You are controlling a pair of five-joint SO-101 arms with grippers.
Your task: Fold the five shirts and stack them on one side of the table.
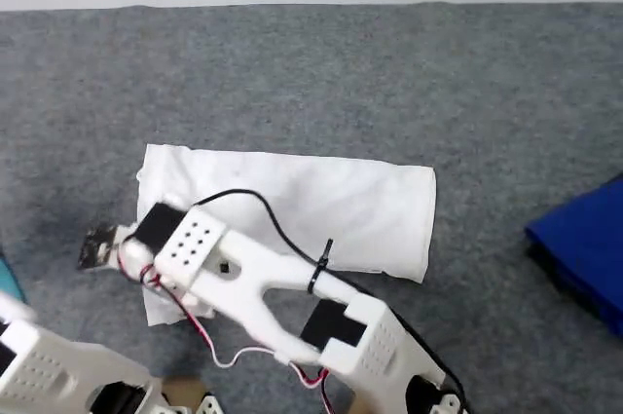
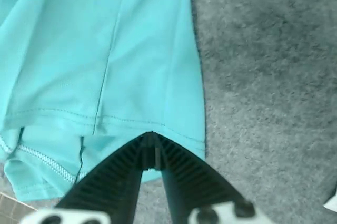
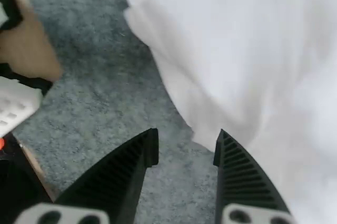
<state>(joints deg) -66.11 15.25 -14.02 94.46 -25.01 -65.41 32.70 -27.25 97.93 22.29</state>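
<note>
High view, one white shirt (image 1: 343,204), one blue shirt (image 1: 584,241), right tool (image 3: 187,140) spread, left tool (image 2: 150,140) pressed together

White shirt (image 1: 321,205) lies flat mid-table (image 1: 389,73), folded into a long rectangle, with one end slightly rumpled. Dark blue shirt (image 1: 584,248) sits well apart at the table's right edge, cut off by the frame. Teal shirt (image 2: 100,60) lies in overlapping layers, stitched hems showing
</note>
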